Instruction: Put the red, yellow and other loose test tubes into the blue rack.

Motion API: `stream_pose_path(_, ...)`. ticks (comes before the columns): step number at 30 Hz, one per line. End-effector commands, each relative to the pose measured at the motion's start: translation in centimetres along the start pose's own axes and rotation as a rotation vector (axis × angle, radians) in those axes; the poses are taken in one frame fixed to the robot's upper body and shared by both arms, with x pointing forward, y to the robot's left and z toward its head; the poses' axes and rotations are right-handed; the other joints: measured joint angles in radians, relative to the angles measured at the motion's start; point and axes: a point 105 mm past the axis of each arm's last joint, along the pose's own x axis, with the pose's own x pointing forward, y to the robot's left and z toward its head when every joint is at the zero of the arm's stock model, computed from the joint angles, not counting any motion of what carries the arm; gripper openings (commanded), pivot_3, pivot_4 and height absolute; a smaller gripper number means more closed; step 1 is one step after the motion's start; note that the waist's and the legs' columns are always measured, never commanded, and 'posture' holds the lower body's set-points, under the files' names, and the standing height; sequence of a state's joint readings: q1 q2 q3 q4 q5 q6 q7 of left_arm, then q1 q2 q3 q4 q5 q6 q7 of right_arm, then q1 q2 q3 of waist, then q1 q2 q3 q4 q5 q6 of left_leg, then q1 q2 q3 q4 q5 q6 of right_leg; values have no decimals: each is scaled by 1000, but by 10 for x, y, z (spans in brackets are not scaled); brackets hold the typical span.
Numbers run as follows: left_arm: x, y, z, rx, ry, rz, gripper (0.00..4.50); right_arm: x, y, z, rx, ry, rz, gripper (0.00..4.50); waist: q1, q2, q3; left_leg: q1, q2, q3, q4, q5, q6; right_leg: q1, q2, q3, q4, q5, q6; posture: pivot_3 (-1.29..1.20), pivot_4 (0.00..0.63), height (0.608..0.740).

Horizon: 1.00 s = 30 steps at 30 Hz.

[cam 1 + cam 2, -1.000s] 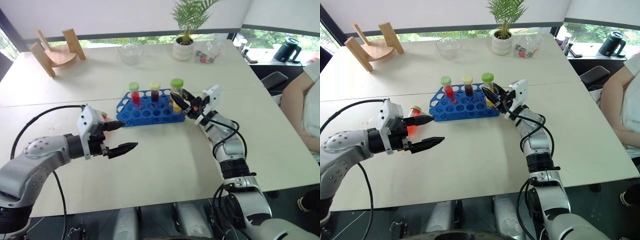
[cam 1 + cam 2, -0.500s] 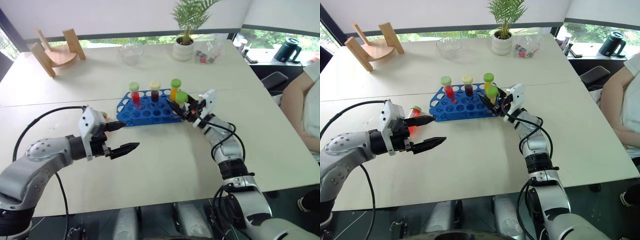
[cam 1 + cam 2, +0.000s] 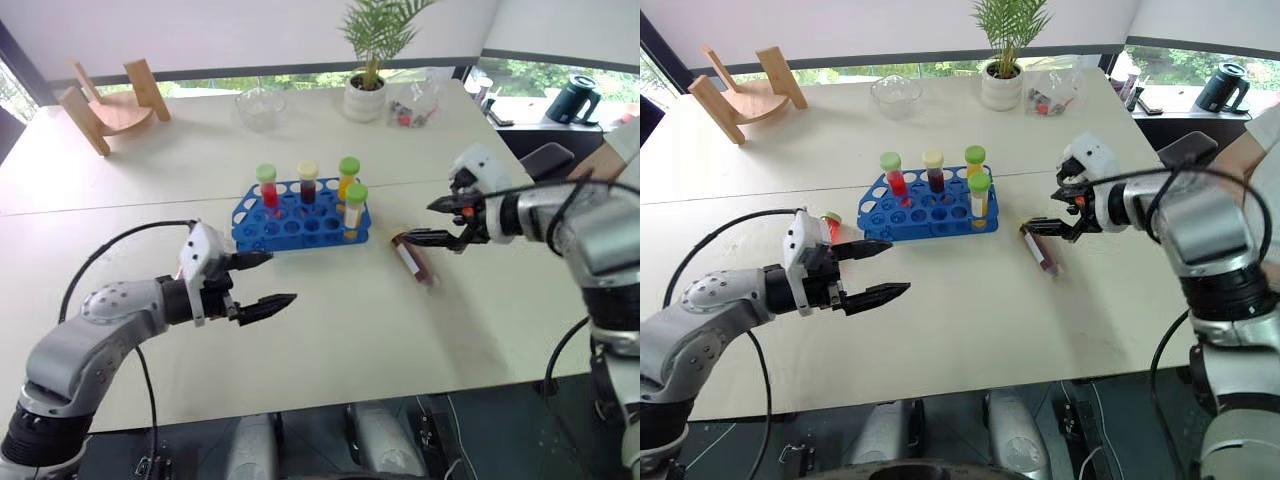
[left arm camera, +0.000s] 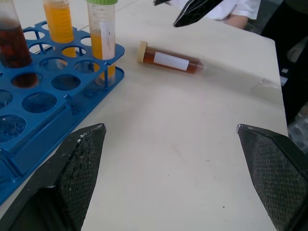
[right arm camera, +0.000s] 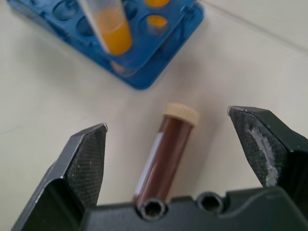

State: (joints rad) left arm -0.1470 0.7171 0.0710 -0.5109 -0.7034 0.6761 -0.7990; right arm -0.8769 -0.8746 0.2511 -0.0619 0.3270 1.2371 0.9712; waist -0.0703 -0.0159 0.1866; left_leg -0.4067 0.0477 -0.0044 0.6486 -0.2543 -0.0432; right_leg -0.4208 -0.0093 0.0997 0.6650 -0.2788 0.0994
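The blue rack [image 3: 300,222] stands mid-table and holds a red, a dark red and an orange tube in its back row. A yellow tube [image 3: 355,207] with a green cap stands at its front right corner. A brown tube [image 3: 415,260] with a cream cap lies on the table to the right of the rack. My right gripper [image 3: 424,222] hovers open just above this brown tube [image 5: 166,149], which shows between its fingers. My left gripper [image 3: 281,277] is open and empty, in front of the rack's left end. A red tube [image 3: 830,222] with a green cap lies behind it.
A wooden curved stand [image 3: 105,105] sits at the back left. A glass bowl [image 3: 262,105], a potted plant [image 3: 368,92] and a clear bag [image 3: 415,100] line the far edge. A person [image 3: 622,140] sits at the right, near a dark kettle [image 3: 575,98].
My right gripper let go of the yellow tube in the rack's front right hole, opened and swung right, over the brown tube. My left gripper drifted a little to the right.
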Motion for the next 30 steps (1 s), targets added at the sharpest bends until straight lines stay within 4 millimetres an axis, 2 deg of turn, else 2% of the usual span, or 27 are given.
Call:
stream_pose_path(1,4,-3,7,45,-32,-10,4500,15,0,-9,111,152,-3,4443,1,0,0,-1,0,0,0,0,0,0,0,0,0,0,0,0,150,740)
stream_pose_path(6,3,-5,6,52,-35,-1,4500,34,-11,-14,162,232,-50,4443,5,0,0,-3,-1,1,0,0,0,-3,-1,0,0,0,0,0,150,740)
stream_pose_path(12,0,-7,6,56,-35,18,4500,56,-10,-27,133,295,-52,4443,0,-1,-1,-4,-1,1,0,0,1,-3,-1,0,-1,0,1,0,150,740)
stream_pose_path(14,-1,-7,6,56,-33,27,4500,62,-9,-30,118,305,-48,3571,-1,-2,-1,-3,0,1,1,0,1,-3,-1,0,0,0,1,0,150,740)
stream_pose_path(18,-2,-6,6,57,-33,38,4500,70,-3,-29,69,299,-31,1480,-1,-2,-1,-2,0,1,1,0,1,-2,-1,0,0,0,1,0,150,740)
stream_pose_path(19,-2,-7,6,58,-32,39,4500,71,-1,-29,67,295,-22,1063,-2,-3,-1,-2,0,1,1,0,1,-2,-1,0,0,0,1,0,150,740)
stream_pose_path(20,-2,-7,7,59,-31,40,4500,71,1,-28,59,291,-16,835,-2,-3,-2,-1,0,1,1,0,1,-2,-1,0,0,0,1,0,150,740)
stream_pose_path(22,-3,-7,7,61,-30,42,4500,68,5,-25,34,265,0,833,-2,-4,-2,-1,0,1,1,0,1,-2,-1,0,0,0,1,0,150,740)
stream_pose_path(25,-7,-4,8,65,-24,58,4500,53,15,-12,-14,178,46,832,0,-4,-2,-2,0,1,0,0,1,-2,-1,0,0,0,1,0,150,740)
stream_pose_path(27,-13,-1,9,68,-17,79,4500,38,34,-1,-99,75,137,832,2,-4,-2,-2,0,0,-1,0,1,-3,-1,0,0,0,0,0,150,740)
stream_pose_path(30,-24,5,12,57,-15,114,4500,15,75,23,-173,-158,321,832,2,-4,-2,-3,0,0,-1,-1,1,-4,-1,-1,0,0,1,0,150,740)
